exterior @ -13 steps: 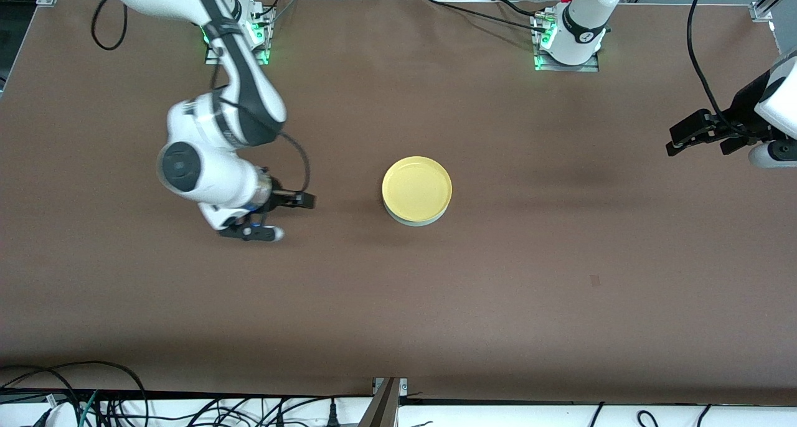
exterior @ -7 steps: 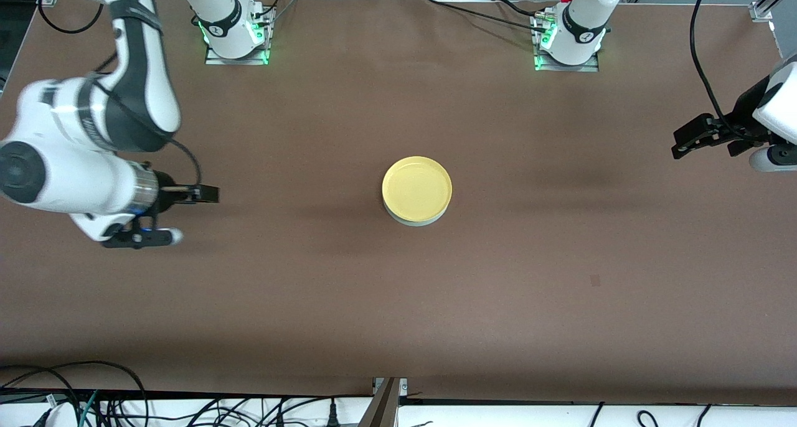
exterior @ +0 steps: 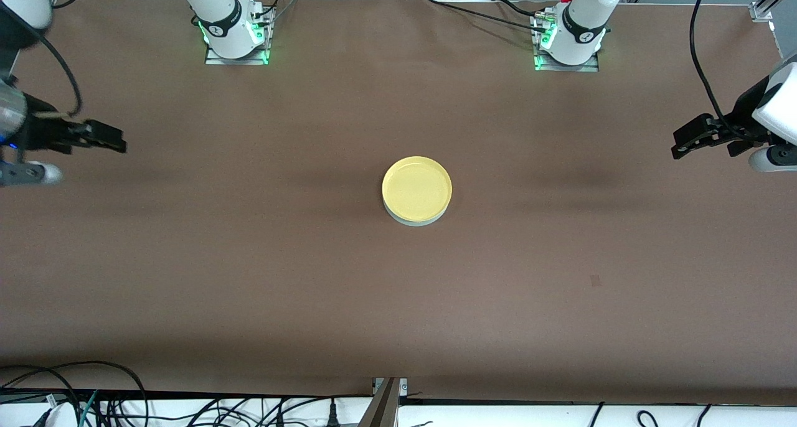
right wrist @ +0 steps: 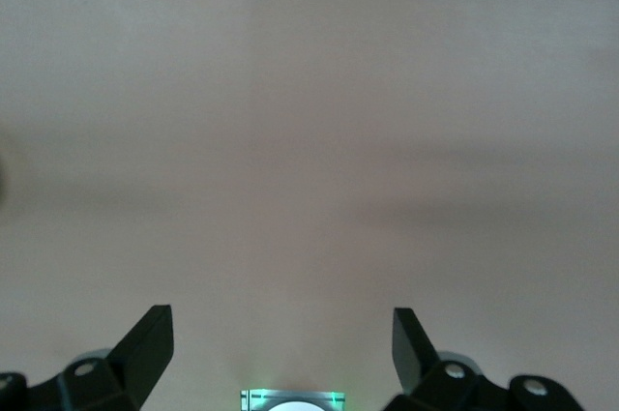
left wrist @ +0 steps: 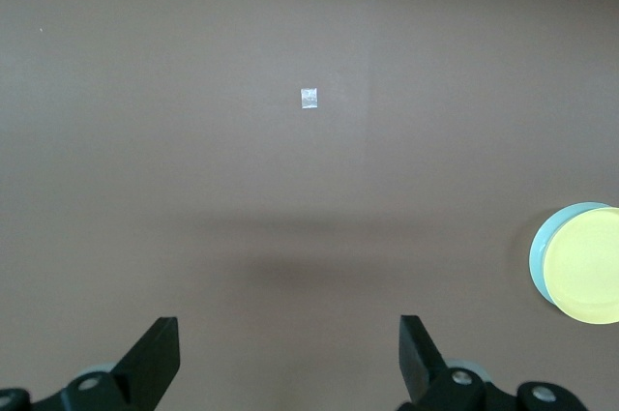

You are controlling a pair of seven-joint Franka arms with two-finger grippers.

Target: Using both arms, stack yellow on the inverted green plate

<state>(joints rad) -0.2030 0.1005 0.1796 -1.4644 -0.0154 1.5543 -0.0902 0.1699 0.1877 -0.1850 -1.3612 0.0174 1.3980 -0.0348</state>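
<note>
The yellow plate point(exterior: 416, 187) lies right side up on top of the green plate point(exterior: 413, 222) in the middle of the table. Only a thin pale rim of the green one shows under it. In the left wrist view the yellow plate point(left wrist: 588, 267) sits at the picture's edge with the green plate's rim point(left wrist: 542, 248) peeking out beside it. My left gripper point(exterior: 677, 144) hangs open and empty over the left arm's end of the table, its fingertips point(left wrist: 160, 345) wide apart. My right gripper point(exterior: 116, 140) hangs open and empty over the right arm's end, its gap point(right wrist: 282, 343) over bare cloth.
Brown cloth covers the table point(exterior: 398, 302). The arm bases point(exterior: 231, 32) point(exterior: 570, 41) stand along the edge farthest from the front camera. A small pale square point(left wrist: 309, 99) is stuck to the cloth. Cables point(exterior: 75, 389) run along the nearest edge.
My right arm has swung away from the plates to its own end of the table, gripper still open. The left arm has hardly moved. The plates have not shifted.
</note>
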